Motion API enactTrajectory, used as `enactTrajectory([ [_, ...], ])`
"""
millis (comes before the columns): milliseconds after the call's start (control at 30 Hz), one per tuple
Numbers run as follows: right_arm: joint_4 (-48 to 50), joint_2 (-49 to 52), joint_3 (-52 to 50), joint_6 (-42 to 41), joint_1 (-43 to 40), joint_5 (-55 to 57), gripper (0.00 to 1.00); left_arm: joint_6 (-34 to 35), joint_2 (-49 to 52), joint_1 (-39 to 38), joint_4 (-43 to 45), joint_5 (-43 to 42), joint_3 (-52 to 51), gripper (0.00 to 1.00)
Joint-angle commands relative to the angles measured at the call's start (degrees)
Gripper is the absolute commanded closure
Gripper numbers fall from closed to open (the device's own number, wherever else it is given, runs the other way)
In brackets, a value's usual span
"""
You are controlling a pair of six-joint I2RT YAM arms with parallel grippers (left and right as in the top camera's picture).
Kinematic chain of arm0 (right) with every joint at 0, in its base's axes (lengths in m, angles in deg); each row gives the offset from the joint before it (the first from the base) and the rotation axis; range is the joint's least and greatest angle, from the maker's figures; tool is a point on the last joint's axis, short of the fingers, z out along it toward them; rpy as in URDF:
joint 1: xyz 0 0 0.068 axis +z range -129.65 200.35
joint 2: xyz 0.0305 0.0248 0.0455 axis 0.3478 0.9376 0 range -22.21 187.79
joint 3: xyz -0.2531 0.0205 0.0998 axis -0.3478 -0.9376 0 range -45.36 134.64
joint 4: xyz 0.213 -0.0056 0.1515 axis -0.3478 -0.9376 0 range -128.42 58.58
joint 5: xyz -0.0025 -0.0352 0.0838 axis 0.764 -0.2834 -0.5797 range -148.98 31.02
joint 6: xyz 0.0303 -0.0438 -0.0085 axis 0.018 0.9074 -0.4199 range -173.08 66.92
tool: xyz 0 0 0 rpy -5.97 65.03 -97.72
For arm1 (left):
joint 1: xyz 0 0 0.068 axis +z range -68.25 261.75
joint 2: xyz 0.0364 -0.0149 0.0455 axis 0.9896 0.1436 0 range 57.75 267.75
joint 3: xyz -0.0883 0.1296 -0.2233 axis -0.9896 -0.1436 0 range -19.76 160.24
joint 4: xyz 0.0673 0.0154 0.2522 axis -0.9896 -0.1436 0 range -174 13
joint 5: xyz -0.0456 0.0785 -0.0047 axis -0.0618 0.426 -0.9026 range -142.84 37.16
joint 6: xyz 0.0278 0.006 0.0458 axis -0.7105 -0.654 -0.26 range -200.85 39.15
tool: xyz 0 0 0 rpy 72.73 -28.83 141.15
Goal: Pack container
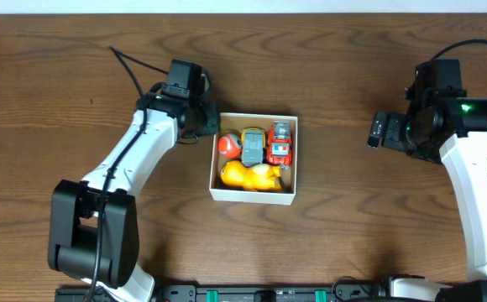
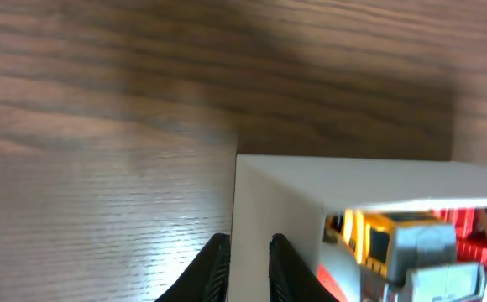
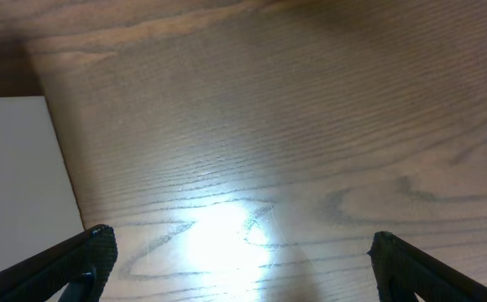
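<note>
The container (image 1: 253, 195) is a small white cardboard box at the table's middle. It holds a yellow duck (image 1: 248, 175), a grey and yellow toy (image 1: 253, 143), a red truck (image 1: 280, 144) and a red-orange ball (image 1: 227, 146). My left gripper (image 1: 206, 126) is at the box's far left corner, shut on its left wall (image 2: 249, 252); the grey and yellow toy (image 2: 390, 239) shows inside in the left wrist view. My right gripper (image 3: 237, 260) is open and empty above bare wood, to the right of the box (image 3: 17, 168).
A black cable (image 1: 134, 71) hangs in a loop from the left arm. The right arm (image 1: 470, 176) stands at the table's right side. The table's front edge carries the arm bases.
</note>
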Motion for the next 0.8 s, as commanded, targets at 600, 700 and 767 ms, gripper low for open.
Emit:
enactTrajectory([
  [600, 28.74, 0.13, -0.24, 10.95, 0.35, 3.89, 0.01, -16.17, -15.61, 14.19, -0.81, 13.20, -0.07, 0.02],
  [700, 34.27, 0.02, -0.24, 10.73, 0.28, 5.68, 0.01, -16.17, -16.76, 15.50, -1.16, 13.16, -0.07, 0.02],
  [767, 35.58, 0.02, -0.24, 11.41, 0.37, 3.82, 0.01, -16.20, -17.09, 16.00, -1.92, 13.64, -0.07, 0.02],
])
